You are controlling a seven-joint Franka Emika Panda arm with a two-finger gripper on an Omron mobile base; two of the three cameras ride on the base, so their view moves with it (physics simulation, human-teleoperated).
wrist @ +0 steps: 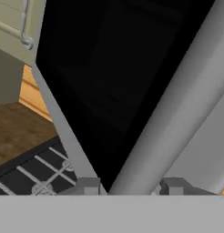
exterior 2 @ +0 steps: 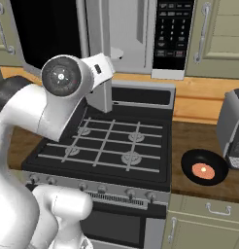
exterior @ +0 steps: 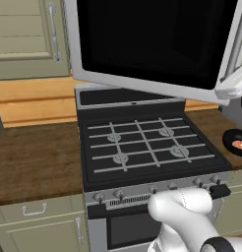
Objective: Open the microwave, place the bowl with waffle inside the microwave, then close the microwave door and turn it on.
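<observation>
Robot arm, white with dark joints, rises from the near edge and reaches up toward the microwave door (exterior: pixel 147 42). In the hand view, the gripper (wrist: pixel 130 186) sits with its two grey fingertips on either side of the door's long silver bar handle (wrist: pixel 177 109), one tip to each side of the bar. Whether the tips press on the bar or stand just off it cannot be told from these views.

Below the arm sits a black gas stove (exterior 2: pixel 111 146) with four burners under grey grates and a row of knobs along its near front edge. Brown wooden counter (exterior: pixel 34 157) runs to the left and right of it.

On the counter to the right of the stove rests the bowl with waffle (exterior 2: pixel 205 168), a small round black bowl with an orange disc showing inside. It stands upright, well apart from the gripper, with a grey appliance (exterior 2: pixel 233 126) just beyond it on the right.

Farther back and higher, the microwave (exterior 2: pixel 141 34) hangs above the stove. Its door is swung open toward the left, the big black glass window facing out. The pale grey inside is exposed, and the black button panel (exterior 2: pixel 174 31) sits on its right side. Beige cabinets (exterior 2: pixel 218 34) flank it.
</observation>
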